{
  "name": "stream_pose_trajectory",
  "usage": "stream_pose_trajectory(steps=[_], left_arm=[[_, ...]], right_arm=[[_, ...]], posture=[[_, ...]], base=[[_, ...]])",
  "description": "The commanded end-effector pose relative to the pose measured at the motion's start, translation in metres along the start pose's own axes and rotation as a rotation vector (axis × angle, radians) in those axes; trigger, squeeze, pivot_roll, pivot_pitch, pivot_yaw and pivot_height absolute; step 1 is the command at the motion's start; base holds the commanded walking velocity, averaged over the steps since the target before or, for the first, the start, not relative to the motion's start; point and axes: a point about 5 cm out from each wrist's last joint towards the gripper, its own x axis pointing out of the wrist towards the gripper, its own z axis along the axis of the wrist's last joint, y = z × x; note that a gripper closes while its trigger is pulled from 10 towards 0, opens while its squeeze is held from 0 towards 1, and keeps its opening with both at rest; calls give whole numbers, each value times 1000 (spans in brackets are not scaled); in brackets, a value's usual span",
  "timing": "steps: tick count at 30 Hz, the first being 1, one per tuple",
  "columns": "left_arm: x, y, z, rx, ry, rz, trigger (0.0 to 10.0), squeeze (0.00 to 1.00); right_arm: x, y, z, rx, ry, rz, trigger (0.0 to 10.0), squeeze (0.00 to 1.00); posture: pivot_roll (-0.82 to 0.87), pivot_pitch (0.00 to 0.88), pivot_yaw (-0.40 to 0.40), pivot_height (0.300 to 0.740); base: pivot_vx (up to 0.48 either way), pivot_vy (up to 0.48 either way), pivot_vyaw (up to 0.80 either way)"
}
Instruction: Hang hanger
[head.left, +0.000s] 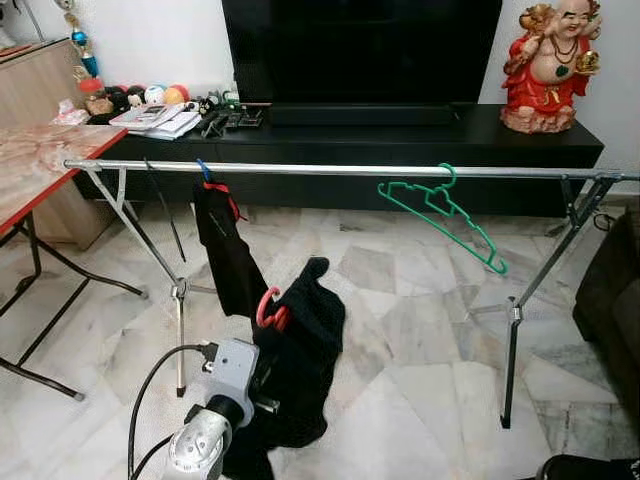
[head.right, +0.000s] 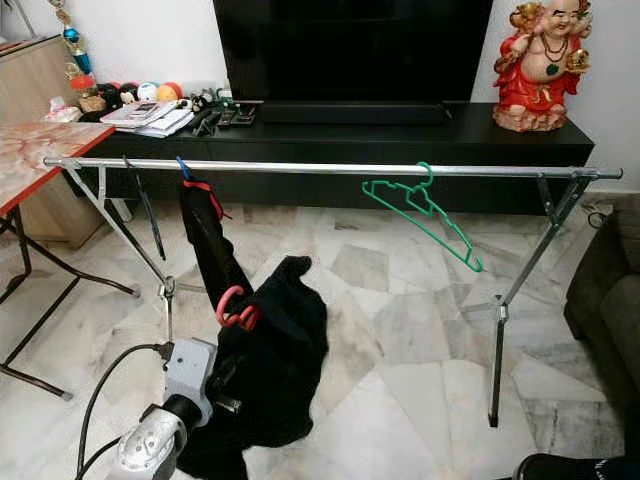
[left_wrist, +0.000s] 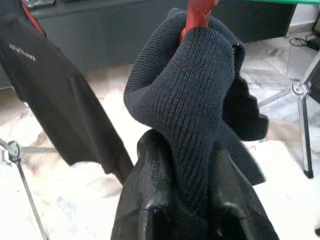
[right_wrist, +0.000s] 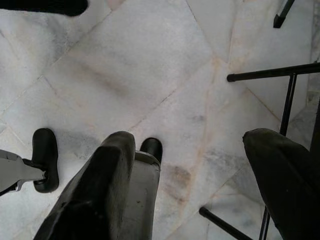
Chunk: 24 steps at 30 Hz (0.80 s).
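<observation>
A red hanger (head.left: 270, 308) draped with a black knit garment (head.left: 305, 360) is held low in front of the silver clothes rail (head.left: 350, 170). My left gripper (left_wrist: 192, 190) is shut on the knit fabric just below the red hook (left_wrist: 197, 12); the hanger's body is hidden under the cloth. My left arm (head.left: 228, 372) reaches up from the bottom left, below the rail. An empty green hanger (head.left: 445, 215) hangs right of the rail's middle. A black top (head.left: 225, 250) hangs near the rail's left end. My right gripper (right_wrist: 195, 165) is open over the marble floor, with nothing between its fingers.
The rack's folding legs (head.left: 515, 330) stand at both ends. Behind it are a long black TV console (head.left: 400, 140) with a TV, a red statue (head.left: 548, 65), books and balls. A marble-topped table (head.left: 40, 160) is at the left, a dark sofa (head.left: 612, 300) at the right.
</observation>
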Motion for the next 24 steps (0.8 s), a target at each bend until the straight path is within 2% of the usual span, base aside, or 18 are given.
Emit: stream_pose_trajectory(steps=[1,7,18,24], left_arm=[[-2,2,-2,12,16,2,10000,0],[-5,-3,-7,-3,55,-14,10000,0],[-6,-4,-9,-5,66,-30,10000,0],[-6,-4,-9,-3,73,-36,10000,0]], right_arm=[[0,1,-2,3,9,4,10000,0],[0,1,-3,-2,12,6,10000,0],[-1,2,-4,5,12,8,10000,0],[-1,3,-3,47,-6,13,10000,0]], posture=[[15,21,48,740],[15,16,46,740],[10,4,52,740],[11,1,55,740]], base=[[0,0,0],[0,0,0],[296,0,0],[321,0,0]])
